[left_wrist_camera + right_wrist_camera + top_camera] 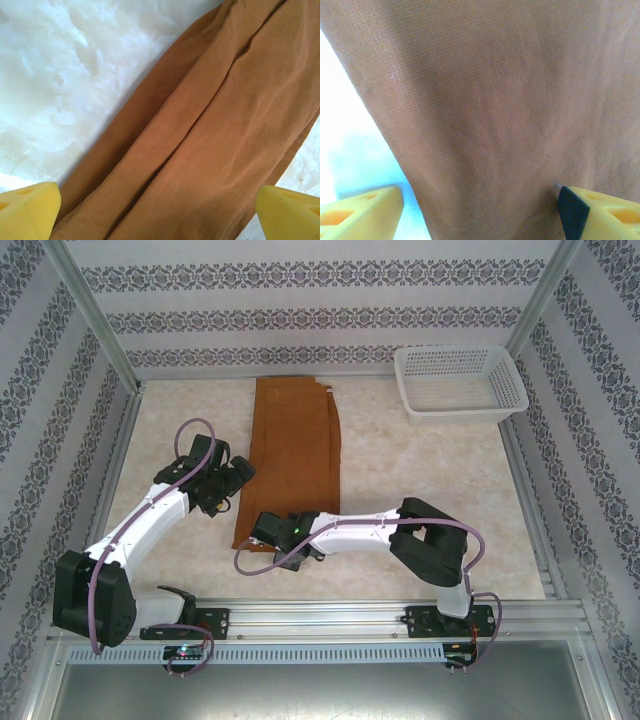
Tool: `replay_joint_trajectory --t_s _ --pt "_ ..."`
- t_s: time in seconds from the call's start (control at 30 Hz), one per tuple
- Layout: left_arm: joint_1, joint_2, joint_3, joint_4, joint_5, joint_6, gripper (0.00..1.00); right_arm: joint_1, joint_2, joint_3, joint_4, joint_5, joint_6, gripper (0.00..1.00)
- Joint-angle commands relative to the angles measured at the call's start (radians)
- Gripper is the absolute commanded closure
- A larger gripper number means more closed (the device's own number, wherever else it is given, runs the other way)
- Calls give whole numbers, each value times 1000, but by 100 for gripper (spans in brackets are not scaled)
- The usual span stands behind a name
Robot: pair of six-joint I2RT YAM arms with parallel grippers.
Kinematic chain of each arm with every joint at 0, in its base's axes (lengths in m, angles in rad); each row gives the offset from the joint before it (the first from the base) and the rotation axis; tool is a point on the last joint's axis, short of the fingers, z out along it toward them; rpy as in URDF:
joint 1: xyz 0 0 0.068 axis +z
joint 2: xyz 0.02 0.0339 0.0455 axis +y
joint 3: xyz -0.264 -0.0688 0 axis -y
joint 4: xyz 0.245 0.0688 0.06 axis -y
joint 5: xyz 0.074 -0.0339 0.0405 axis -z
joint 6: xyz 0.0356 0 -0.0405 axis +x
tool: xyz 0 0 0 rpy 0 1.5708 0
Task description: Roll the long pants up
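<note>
Right hand (pixel 480 215): fingers apart, nothing clamped. Straddles near end of pants (pixel 295 455), cloth directly beneath; contact not discernible.
Pants: flat on tabletop (pixel 420 470), legs laid together. Long axis runs from right hand outward toward far wall.
Left hand (pixel 157 212): fingers fully apart, empty. Over pants' left edge, farther along axis.
Judgement: right hand nearer to roll-start end; roll proceeds away from it, along axis.
</note>
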Motion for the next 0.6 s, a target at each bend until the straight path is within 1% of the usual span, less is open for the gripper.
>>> replay_joint_trajectory --t_s 0.0,0.07,0.1,0.17,0.2,0.3,0.33,0.37,0.43,0.57 --pt "7 19 -7 19 -8 -25 0 8 24 -22 -5 -14 -5 17" --pt "7 26 -4 19 -3 -26 0 6 49 -17 30 -18 -30 18" --pt "6 26 -3 17 -7 -25 0 1 60 -12 48 -21 -45 21" --pt "7 25 2 11 -14 -28 0 -19 86 3 75 -34 -77 30" --pt "7 24 5 6 -17 -28 0 -28 94 10 84 -43 -94 37" --pt "6 15 13 -6 -21 -28 0 -60 99 23 103 -82 -136 70" --pt "6 12 16 -12 -24 -27 0 -70 96 35 89 -93 -141 93" --pt "7 8 21 -19 -27 -22 0 -75 90 43 78 -92 -143 100" --pt "7 2 31 -32 -38 -16 0 -83 75 66 34 -118 -147 100" --pt "8 9 40 -29 -38 -13 0 -87 68 160 -108 -152 -145 100"
